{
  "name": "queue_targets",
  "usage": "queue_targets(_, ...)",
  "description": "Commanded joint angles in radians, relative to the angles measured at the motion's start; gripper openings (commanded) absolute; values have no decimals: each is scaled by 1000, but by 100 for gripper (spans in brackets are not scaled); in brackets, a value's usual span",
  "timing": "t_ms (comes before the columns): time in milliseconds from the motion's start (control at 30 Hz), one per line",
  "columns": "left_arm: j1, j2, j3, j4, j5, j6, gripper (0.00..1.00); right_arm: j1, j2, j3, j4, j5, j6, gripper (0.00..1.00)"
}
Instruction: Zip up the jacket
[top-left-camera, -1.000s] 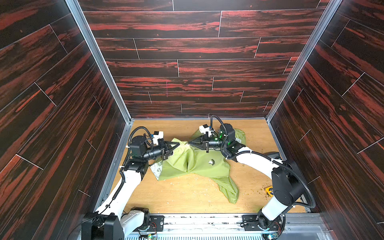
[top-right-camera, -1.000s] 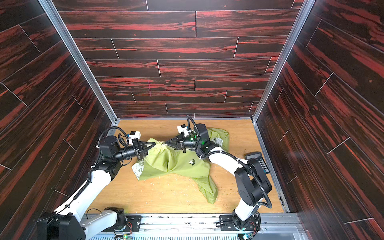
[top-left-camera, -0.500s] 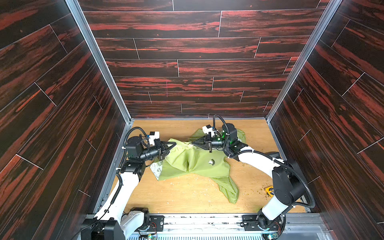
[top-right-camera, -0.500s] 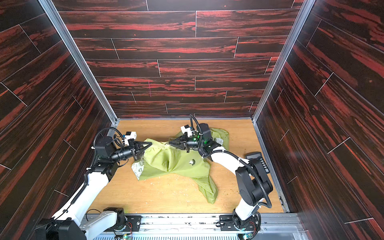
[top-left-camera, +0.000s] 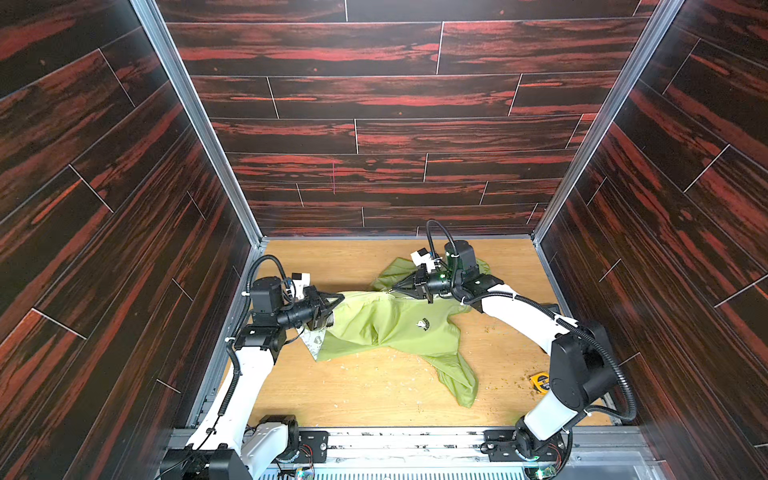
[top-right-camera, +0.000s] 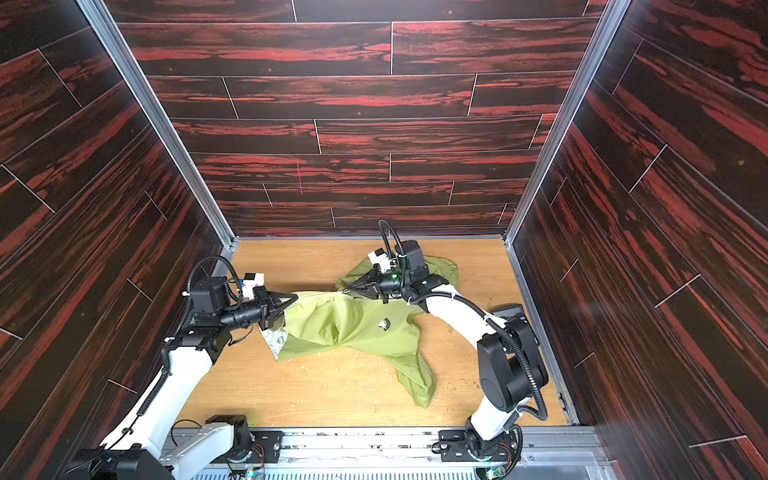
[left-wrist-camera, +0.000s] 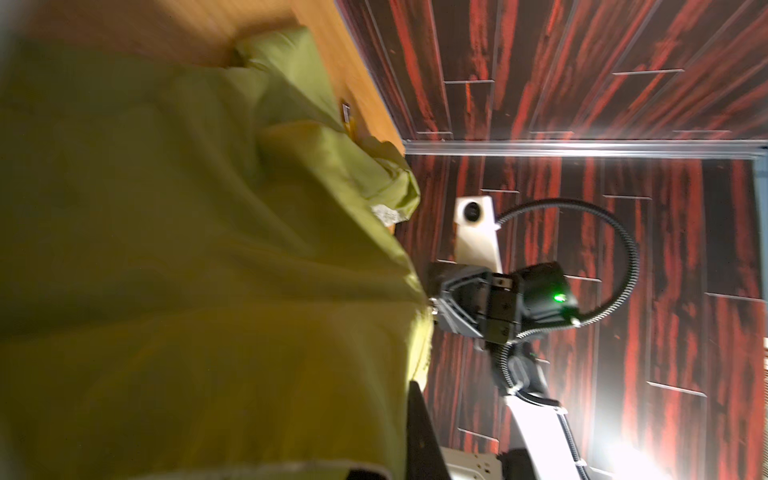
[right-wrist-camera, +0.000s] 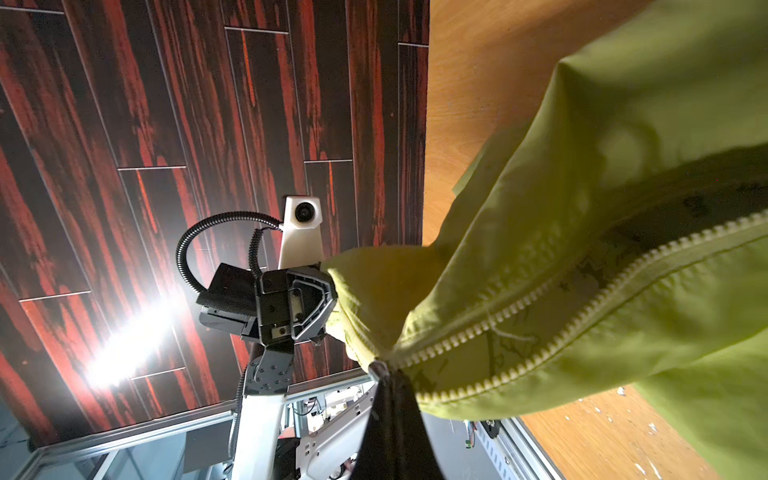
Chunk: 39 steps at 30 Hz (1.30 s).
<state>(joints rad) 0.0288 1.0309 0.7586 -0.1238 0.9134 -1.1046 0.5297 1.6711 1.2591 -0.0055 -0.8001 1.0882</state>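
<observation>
The lime-green jacket (top-left-camera: 386, 328) (top-right-camera: 345, 324) lies spread on the wooden table, stretched between both grippers. My left gripper (top-left-camera: 338, 297) (top-right-camera: 293, 297) is shut on the jacket's left edge; in the left wrist view green cloth (left-wrist-camera: 187, 249) fills the left half of the frame beside one dark finger (left-wrist-camera: 417, 419). My right gripper (top-left-camera: 392, 291) (top-right-camera: 347, 291) (right-wrist-camera: 380, 370) is shut on the zipper slider. In the right wrist view the zipper teeth (right-wrist-camera: 540, 299) spread apart behind the slider, with white patterned lining between them. A white chest logo (top-left-camera: 422, 323) faces up.
One sleeve (top-left-camera: 461, 382) trails toward the front edge. A yellow tape measure (top-left-camera: 540, 380) lies at the front right, and a dark keypad device (top-right-camera: 509, 311) sits by the right wall. Crumbs dot the table. Dark wood walls close in three sides.
The grippers have moved apart, the left one leftward and the right one rightward. The jacket cloth between them is drawn longer and flatter.
</observation>
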Motion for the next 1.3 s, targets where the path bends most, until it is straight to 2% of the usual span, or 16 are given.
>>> queue_targets(0, 23, -27, 34, -73, -76, 71, 0, -17, -32, 53, -140, 23, -106, 0)
queue_targets(267, 31, -29, 40, -107, -154, 102, 0, -29, -1, 158, -324, 69, -237, 0)
queue_targets(533, 34, -41, 65, -194, -298, 168, 0, -54, 36, 284, -522, 147, -376, 0)
queue_targets(700, 36, -31, 106, -299, -382, 236, 0, -79, 44, 323, -584, 189, -421, 0)
queue_targets(900, 36, -15, 129, -330, -392, 283, 0, -107, 45, 346, -631, 223, -457, 0)
queue_targets(1267, 37, -26, 168, -439, -504, 368, 0, -153, 49, 380, -722, 300, -522, 0)
